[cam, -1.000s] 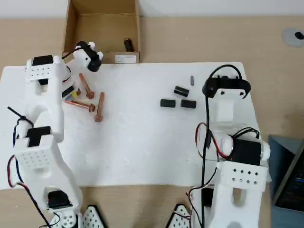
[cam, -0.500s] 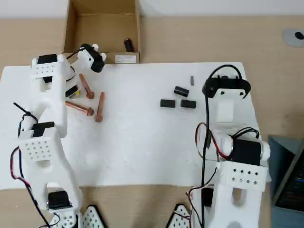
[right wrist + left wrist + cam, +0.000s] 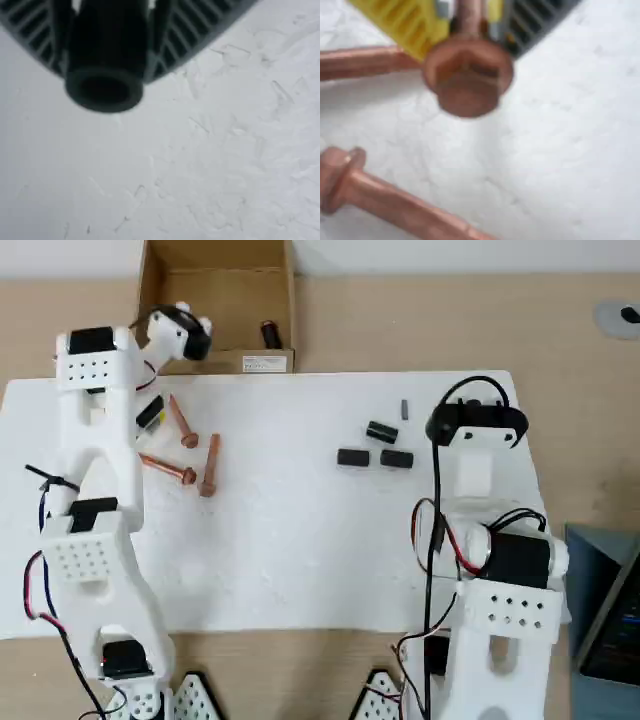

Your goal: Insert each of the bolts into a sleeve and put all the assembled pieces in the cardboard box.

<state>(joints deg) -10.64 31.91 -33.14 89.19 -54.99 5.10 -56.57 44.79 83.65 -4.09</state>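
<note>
Parts in grip, mating next.
Left pincer (image 3: 470, 17) clamps a bolt (image 3: 468, 77), right pincer (image 3: 107, 30) a sleeve (image 3: 104, 90); next, align them end-on.

White mat (image 3: 300, 540) on wooden table (image 3: 420, 325), copper bolts (image 3: 209, 465), three black sleeves (image 3: 397, 459) (close together), cardboard box (image 3: 147, 300) beyond

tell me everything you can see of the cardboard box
The cardboard box is plain brown, open at the top, with upright walls and a flat floor. It stands on the wooden table just beyond the far edge of the white mat, on the left arm's side. A white label sits on its near wall. Inside, one small dark piece lies by the near right corner. The left arm's wrist overlaps the near left corner; contact cannot be told.
</note>
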